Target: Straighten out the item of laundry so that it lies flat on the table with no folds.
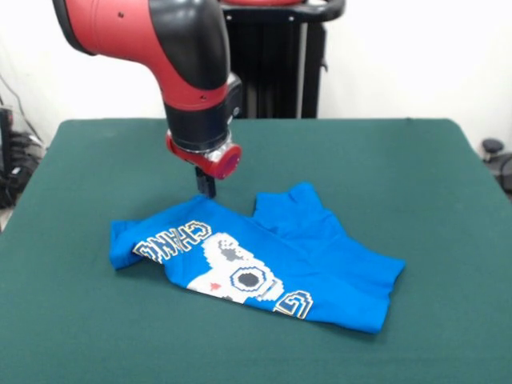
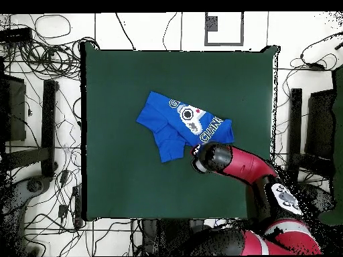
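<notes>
So we've got the big green table (image 1: 416, 184) with the blue T-shirt (image 1: 320, 264) sitting roughly mid-table, a little away from the robot's side going by the overhead view. Everything below is relative to the shirt.

The red Sawyer arm (image 1: 180, 64) comes down over the shirt's far edge, and the hand (image 1: 206, 186) is right at that edge, just above the lettering (image 1: 172, 240) end. The hand is closed, though only a dark stub shows under the red wrist ring, and the overhead view hides it under the arm.

The shirt's not flat yet. It's graphic side up, bunched, with a fold along the far side and a plain blue flap (image 1: 300, 208) doubled over near the middle. The edge by the lettering curls under too.

Long axis runs diagonally in the front view, from the lettering end near the hand down to the plain end nearest the camera's right. In the overhead it's the same diagonal, slanting away from the arm.

Our take on doing this step well: grab one layer only at the far edge, lift low, and drag outward away from the bunched middle so the fold opens instead of sliding the whole shirt. Slow pull; that felt probably grips.
</notes>
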`<state>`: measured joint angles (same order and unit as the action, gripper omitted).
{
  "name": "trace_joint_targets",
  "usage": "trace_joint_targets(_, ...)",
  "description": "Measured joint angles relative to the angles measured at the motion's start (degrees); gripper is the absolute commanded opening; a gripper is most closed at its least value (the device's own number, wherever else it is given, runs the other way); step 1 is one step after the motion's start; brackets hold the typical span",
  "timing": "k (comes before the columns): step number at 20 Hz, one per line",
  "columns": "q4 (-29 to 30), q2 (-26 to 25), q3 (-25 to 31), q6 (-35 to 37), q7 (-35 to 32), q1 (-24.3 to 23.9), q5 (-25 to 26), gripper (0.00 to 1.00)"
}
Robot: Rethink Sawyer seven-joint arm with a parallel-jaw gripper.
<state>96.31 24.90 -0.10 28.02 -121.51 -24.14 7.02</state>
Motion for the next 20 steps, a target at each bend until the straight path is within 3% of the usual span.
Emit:
trace_joint_targets(10,0.0,1.8,0.0,-0.1,0.0,-0.1,2.3,0.0)
trace_joint_targets(11,0.0,1.9,0.0,-0.1,0.0,-0.1,2.6,1.0)
trace_joint_targets(20,0.0,2.5,0.0,-1.8,0.0,-0.1,2.9,1.0)
